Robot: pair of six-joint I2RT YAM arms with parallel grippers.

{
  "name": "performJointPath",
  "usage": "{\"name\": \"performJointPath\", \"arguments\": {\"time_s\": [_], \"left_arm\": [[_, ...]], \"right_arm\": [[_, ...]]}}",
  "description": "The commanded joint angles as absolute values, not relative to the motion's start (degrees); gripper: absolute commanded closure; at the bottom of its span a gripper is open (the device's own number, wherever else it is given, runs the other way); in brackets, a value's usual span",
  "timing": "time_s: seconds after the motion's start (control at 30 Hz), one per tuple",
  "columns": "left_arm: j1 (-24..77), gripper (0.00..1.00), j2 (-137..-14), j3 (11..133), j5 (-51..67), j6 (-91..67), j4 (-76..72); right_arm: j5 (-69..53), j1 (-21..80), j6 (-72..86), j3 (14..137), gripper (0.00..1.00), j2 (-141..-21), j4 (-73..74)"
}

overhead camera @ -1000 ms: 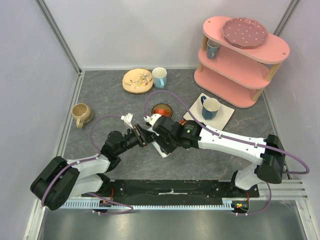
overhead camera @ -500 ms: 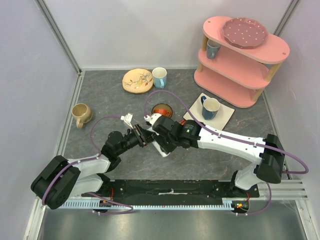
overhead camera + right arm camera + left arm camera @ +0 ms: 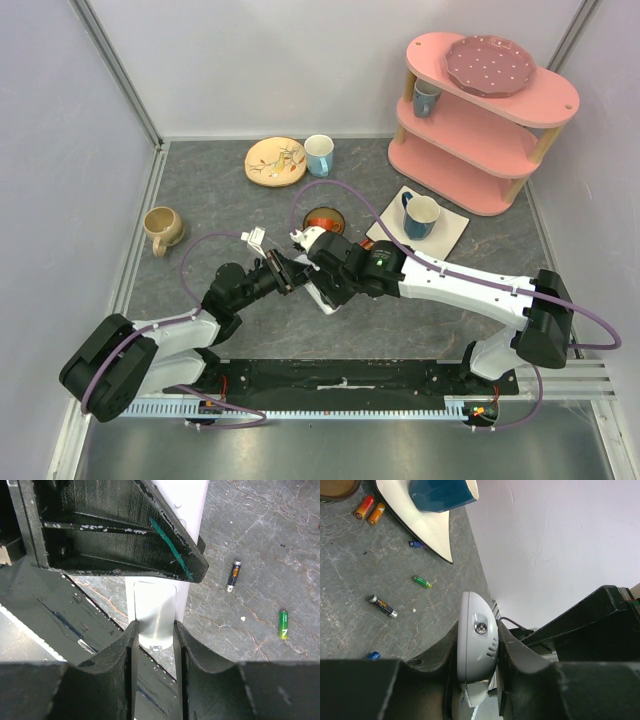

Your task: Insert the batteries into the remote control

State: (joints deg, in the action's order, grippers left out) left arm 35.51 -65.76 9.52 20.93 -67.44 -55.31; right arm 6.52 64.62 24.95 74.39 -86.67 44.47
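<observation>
The left claw is squeezed shut on the remote control. Its two black fingers press the white rounded end from both sides. The right claw is shut on the same remote, pinching a flat white part that has a small panel in it. So there is one remote, and two claws hold it, up off the table.

The blue mug stands on a white square plate. The remote is to the left of that mug and a bit closer to the arm bases.

The left wrist view shows six batteries lying on the table:
- Two orange batteries lie side by side near the mug's plate.
- One purple battery is right at the plate's edge.
- One green battery is a little further from the mug.
- One dark battery is further still.
- One blue battery is the furthest, close to the claw.

There are four mugs in all: the blue mug, a tan mug, a pale mug, and one on the pink shelf.
</observation>
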Motion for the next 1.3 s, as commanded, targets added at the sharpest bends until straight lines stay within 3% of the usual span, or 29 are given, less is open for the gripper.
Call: {"name": "performJointPath", "arguments": {"time_s": [0.0,1.27], "left_arm": [[37.3,0.98,-62.3,11.4,24.5,-68.4,-59.8],[37.3,0.98,-63.8,10.5,24.1,-68.0,-59.9]], "right_arm": [[8.8,63.3,25.2,73.7,0.62,-86.1,39.7],[7.2,63.3,26.9,77.9,0.27,-88.4,39.1]]}}
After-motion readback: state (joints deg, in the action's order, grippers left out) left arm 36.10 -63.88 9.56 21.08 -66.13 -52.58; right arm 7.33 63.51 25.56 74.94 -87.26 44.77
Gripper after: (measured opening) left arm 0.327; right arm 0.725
